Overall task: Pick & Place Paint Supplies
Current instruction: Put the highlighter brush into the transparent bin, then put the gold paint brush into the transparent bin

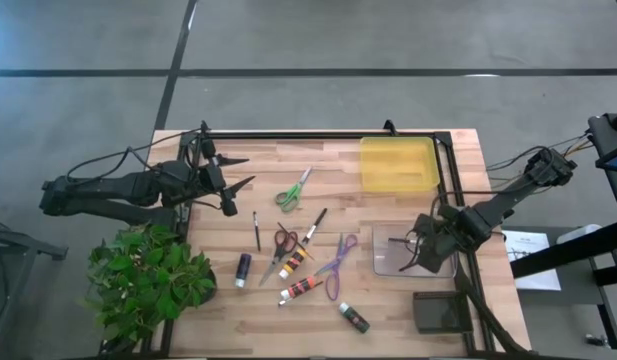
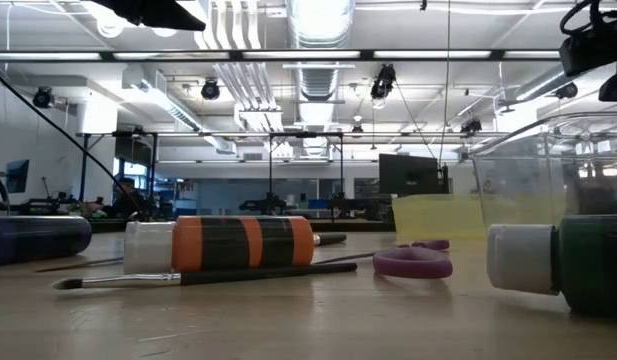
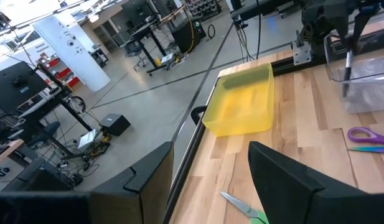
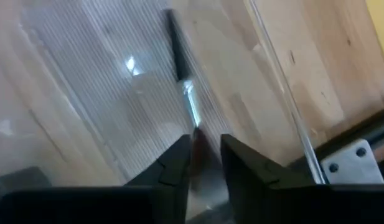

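Observation:
My right gripper (image 1: pixel 416 252) points down into a clear container (image 1: pixel 388 262) at the table's right, its fingers a little apart (image 4: pixel 206 158). A thin dark brush (image 4: pixel 179 59) stands between them, reaching down to the container floor; in the left wrist view the brush (image 3: pixel 348 67) is upright. My left gripper (image 1: pixel 238 184) hovers open at the far left, holding nothing. Tubes, brushes and scissors lie at mid-table: green scissors (image 1: pixel 293 188), red scissors (image 1: pixel 282 244), purple scissors (image 1: pixel 338 264), a purple tube (image 1: pixel 243 268) and a red-orange tube (image 2: pixel 243 243). My right gripper's fingers stand on either side of the brush's upper end (image 4: pixel 196 134), coming from above. The gap is wider than the brush, which sits close to one finger (image 4: pixel 179 163). Whether that finger touches it, I cannot tell.
A yellow container (image 1: pixel 398 163) sits at the far right of the table. A leafy potted plant (image 1: pixel 148 275) fills the near left corner. A green tube (image 1: pixel 354 317) lies near the front edge, and a dark square object (image 1: pixel 436 312) sits near the clear container.

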